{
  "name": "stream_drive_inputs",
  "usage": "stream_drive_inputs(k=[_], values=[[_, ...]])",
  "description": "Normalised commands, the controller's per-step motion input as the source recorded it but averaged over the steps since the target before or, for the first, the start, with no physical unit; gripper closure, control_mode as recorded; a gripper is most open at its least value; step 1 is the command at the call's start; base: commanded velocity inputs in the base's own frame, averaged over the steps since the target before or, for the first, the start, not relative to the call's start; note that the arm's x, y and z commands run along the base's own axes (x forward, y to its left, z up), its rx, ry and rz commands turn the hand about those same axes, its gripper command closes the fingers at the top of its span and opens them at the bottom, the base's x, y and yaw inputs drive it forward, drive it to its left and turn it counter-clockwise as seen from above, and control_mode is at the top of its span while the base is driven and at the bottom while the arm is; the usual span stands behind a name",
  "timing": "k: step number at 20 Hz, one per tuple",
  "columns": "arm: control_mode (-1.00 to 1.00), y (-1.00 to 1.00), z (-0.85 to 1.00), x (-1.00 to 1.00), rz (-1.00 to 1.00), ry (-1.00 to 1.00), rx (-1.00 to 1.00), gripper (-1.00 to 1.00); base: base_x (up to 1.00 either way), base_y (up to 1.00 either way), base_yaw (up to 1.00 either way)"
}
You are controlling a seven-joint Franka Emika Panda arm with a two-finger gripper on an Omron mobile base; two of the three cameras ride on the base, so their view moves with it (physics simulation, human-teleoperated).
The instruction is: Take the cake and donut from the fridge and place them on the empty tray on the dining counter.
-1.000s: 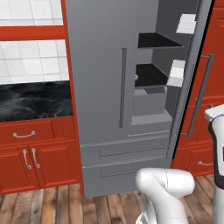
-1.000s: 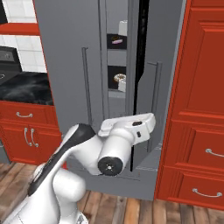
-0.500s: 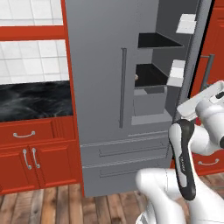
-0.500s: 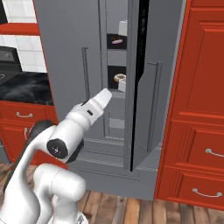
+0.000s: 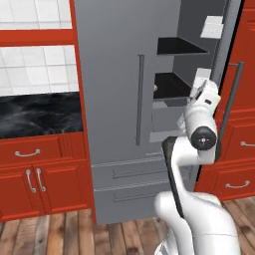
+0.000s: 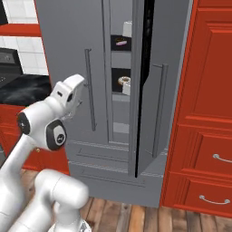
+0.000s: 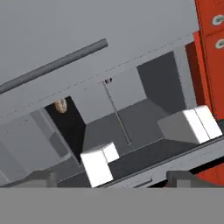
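In front of the fridge (image 6: 68,41), right door swung open, left door shut; arm raised w/ the gripper (image 6: 78,93) aimed at the open compartment, fingers spread wide, holding nothing. Step in hand looks like the reach-in for the first item, nothing picked yet. The donut (image 6: 123,82) sits on the middle black shelf (image 5: 172,85), toward its front edge in the right base view; in the hand view it's a small tan ring (image 7: 60,105) deep in the dark gap, partly hidden. On the shelf above, a small pink-topped item (image 6: 121,42), prob the cake, too small to be sure. Next move: bring the hand rightward past the shut door's edge and in at shelf height, line the open fingers around the ring, then close. In the way: shut left door and its bar handle (image 6: 89,89) just beside the hand, the open door's edge (image 6: 146,81) narrowing the gap, white door bins (image 7: 99,163) near the approach line. Red cabinets (image 6: 204,113) flank the fridge, black worktop (image 5: 35,112) to its left. Tray and dining counter not judged here.
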Motion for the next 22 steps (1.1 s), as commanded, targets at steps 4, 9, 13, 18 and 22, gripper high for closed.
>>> stream_drive_inputs(k=[4,9,13,18,22], values=[[-1.00,0.04,-0.04,0.68,-0.42,0.40,-0.20,-1.00,0.00,0.00,0.00],[-1.00,0.00,-0.07,0.57,-0.37,0.26,-0.10,-1.00,0.00,0.00,0.00],[-1.00,-0.12,-0.36,0.48,-0.22,0.00,-0.06,-1.00,0.00,0.00,0.00],[-1.00,-0.38,-0.29,0.44,-0.11,0.01,-0.01,-1.00,0.00,0.00,0.00],[-1.00,-0.26,-0.05,0.64,0.00,0.04,0.00,-1.00,0.00,0.00,0.00]])
